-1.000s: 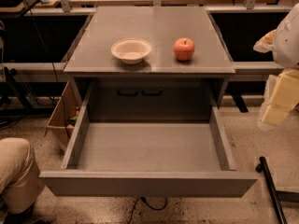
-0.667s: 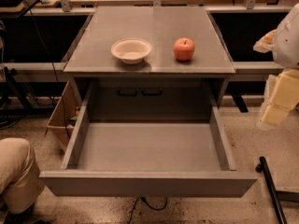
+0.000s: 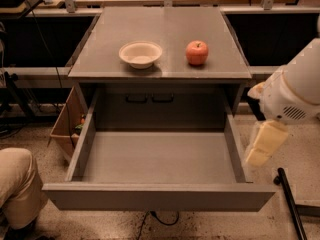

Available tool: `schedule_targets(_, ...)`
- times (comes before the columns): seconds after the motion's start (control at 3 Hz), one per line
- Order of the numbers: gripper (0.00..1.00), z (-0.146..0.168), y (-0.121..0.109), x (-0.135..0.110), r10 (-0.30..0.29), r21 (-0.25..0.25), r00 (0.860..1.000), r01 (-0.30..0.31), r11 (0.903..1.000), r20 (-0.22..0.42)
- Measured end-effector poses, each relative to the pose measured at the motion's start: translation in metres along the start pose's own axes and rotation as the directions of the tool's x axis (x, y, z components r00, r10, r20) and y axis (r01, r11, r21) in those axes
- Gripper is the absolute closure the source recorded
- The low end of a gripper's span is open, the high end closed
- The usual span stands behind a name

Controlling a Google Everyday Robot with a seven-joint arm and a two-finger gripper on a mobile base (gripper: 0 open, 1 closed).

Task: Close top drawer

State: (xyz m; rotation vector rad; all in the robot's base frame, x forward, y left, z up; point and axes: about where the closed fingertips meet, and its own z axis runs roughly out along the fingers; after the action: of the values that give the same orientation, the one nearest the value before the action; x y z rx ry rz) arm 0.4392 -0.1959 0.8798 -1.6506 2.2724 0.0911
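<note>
Workshop w/ speckled floor; a grey bench stands mid-view, more benches behind it. The pincer, cream-coloured, hangs at the right of the view under the white arm. It's just outside the right side wall of the top drawer, near the front corner. Can't tell if it touches that wall; it is fully open and has hold of nothing. The top drawer is pulled far out toward the camera, flat front panel nearest. At the back of the opening: 2 dark handles. On the bench top, a white bowl left of centre & a red apple near it, not touching. Left of the drawer, a cardboard box on the floor. Bottom-left corner: someone's knee in tan trousers. Bottom right, a black rod on the floor.
</note>
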Motion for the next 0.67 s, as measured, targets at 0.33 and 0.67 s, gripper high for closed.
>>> schedule_targets(0.33, 0.0, 0.069, 0.015, 0.003, 0.043, -0.072, 0.998, -0.039, 0.9966, 0.054)
schedule_targets(0.67, 0.0, 0.104, 0.025, 0.006, 0.064, -0.112, 0.995, -0.055, 0.9922, 0.077)
